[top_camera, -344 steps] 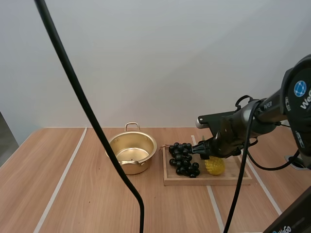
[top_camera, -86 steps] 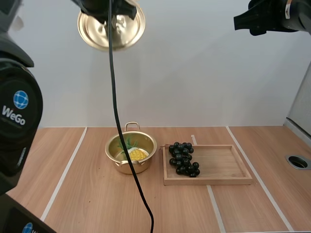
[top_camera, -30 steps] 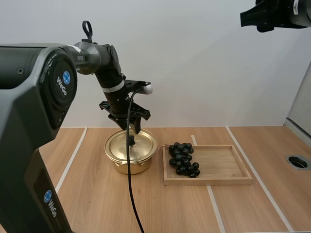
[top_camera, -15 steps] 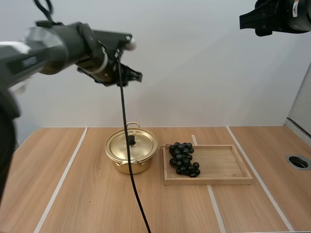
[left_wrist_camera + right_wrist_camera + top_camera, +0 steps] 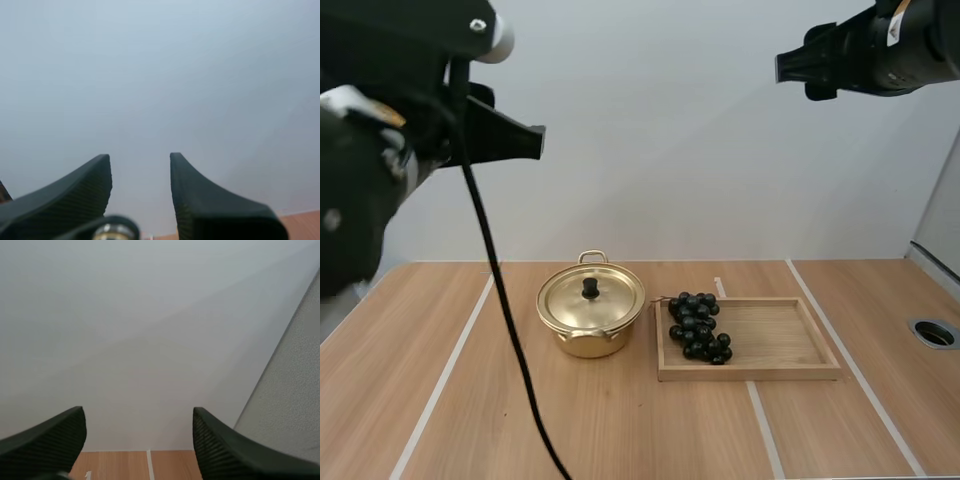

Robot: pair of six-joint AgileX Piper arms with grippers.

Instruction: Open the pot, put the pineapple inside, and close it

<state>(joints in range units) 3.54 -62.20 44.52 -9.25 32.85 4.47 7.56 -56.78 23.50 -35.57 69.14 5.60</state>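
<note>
Pale wall is standing behind a wooden counter [image 5: 620, 430] crossed by white lines. Left hand [image 5: 139, 162] is hanging high above the counter's left side, its two black fingers [image 5: 75, 190] standing apart, ribbed faces turned to each other and nothing between them. Right hand [image 5: 137, 415] is hovering just as high over the far right, its fingers likewise spread wide and gripping nothing. Both are sitting well apart from everything below.

Under them, the pot [image 5: 586, 338] is resting on the counter left of centre, with the lid [image 5: 605, 300] lying flat on its rim and the black knob [image 5: 590, 289] pointing up. The lid is hiding the inside, so by my reckoning the pineapple is sitting under it. Just beside the pot on the right, a wooden tray [image 5: 775, 335] is holding a bunch of grapes [image 5: 698, 328] at its left end; whether tray and pot are touching I cannot tell.

Judging from this, the task is looking complete, and the step in hand is parking the arms. Doing that well is calling for closing both hands and travelling away from the pot rather than across it, so that no finger is catching the knob or nudging the lid off its seat. From the high view the lid is looking level all round the rim.
</note>
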